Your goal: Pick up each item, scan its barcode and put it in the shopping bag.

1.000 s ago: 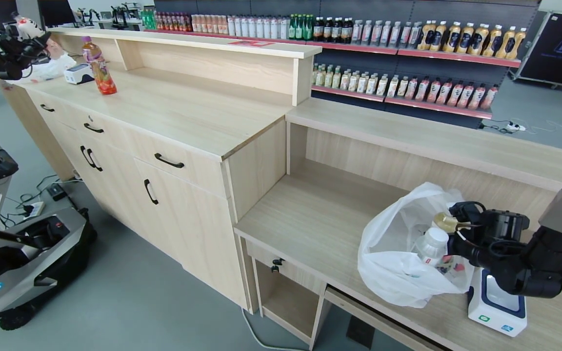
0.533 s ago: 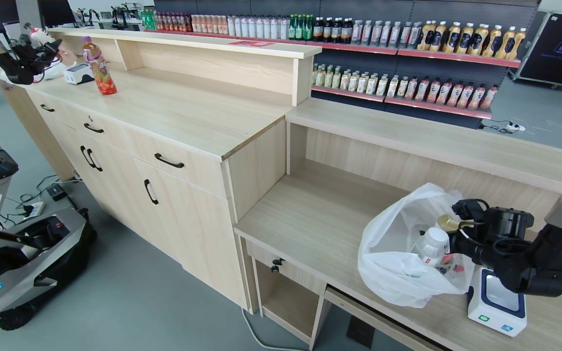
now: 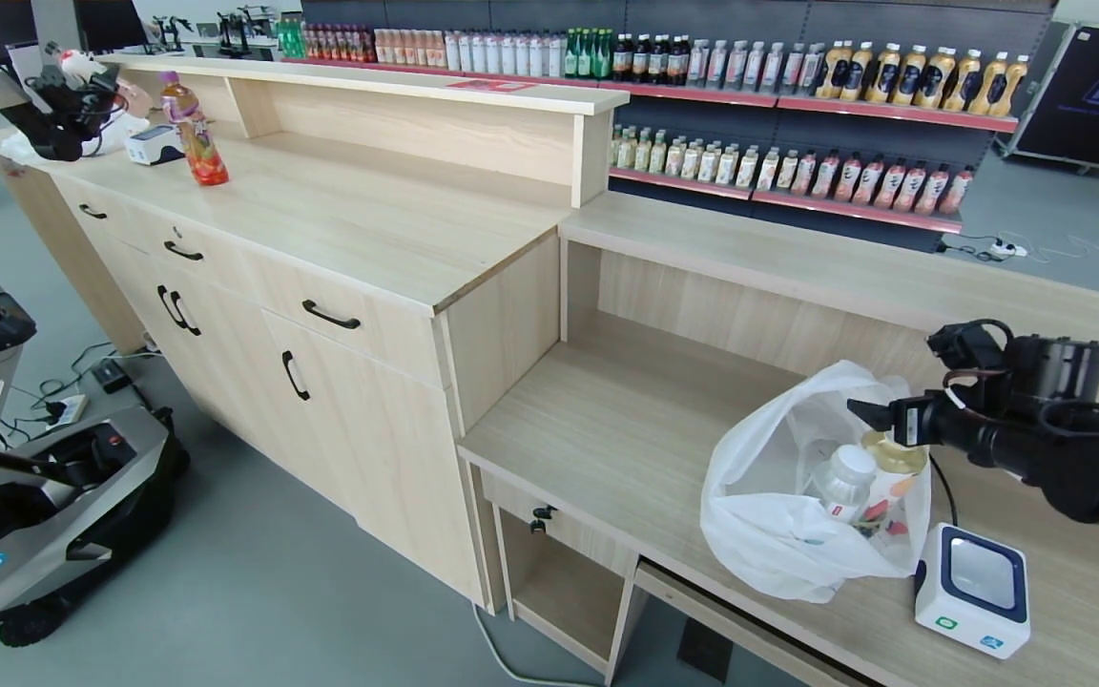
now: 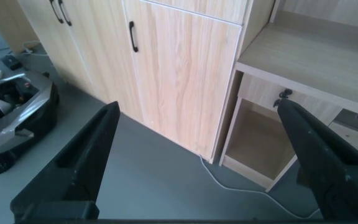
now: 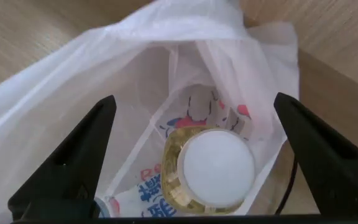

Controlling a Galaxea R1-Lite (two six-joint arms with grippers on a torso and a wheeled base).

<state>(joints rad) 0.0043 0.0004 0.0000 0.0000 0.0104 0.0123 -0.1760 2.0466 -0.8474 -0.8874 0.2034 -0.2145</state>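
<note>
Two bottles are sitting inside the shopping bag (image 3: 769,496) in the head view: an amber drink bottle (image 3: 893,456) and, touching it, a white bottle (image 3: 843,474). The right gripper (image 3: 891,372) is hovering just above the bag's mouth, fingers spread apart and carrying nothing. The scanner (image 3: 974,582) is resting on the bench (image 3: 607,420) just beside the bag. Drink shelves (image 3: 798,76) are lining the room behind.

Left wrist view: the left gripper (image 4: 197,107) is hanging with fingers wide apart, empty, facing the floor (image 4: 135,162) and a cupboard door (image 4: 179,68), well apart from the bag.

Right wrist view: the amber drink bottle (image 5: 215,168) is standing directly under the right gripper (image 5: 194,102), cap toward the camera, long axis upright, bag film (image 5: 73,106) wrapping around it. Judgement: the right arm is nearer, and a straight lift looks safest, since thin film is crowding both fingers.
</note>
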